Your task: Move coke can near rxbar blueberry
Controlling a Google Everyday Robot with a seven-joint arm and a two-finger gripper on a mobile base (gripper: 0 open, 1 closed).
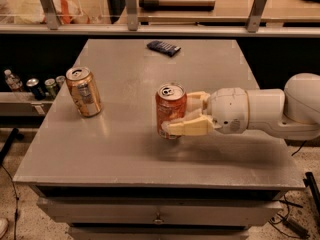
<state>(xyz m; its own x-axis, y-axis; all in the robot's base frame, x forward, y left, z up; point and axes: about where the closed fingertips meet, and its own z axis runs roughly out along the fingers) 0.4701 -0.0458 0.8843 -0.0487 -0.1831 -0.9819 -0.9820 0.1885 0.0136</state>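
The coke can [170, 106], red-orange with a silver top and pull tab, stands upright near the middle of the grey table [125, 154]. My gripper [176, 115] reaches in from the right and is shut on the can, one cream finger [187, 128] across its lower front and the other behind it. The can looks lifted slightly off the tabletop. The rxbar blueberry [163, 47], a flat dark navy wrapper, lies at the far edge of the table, well beyond the can.
A gold-tan can [84, 91] stands upright at the table's left side. Several cans and a bottle [30, 85] sit on a low shelf to the left. A counter with metal brackets [131, 6] runs behind the table.
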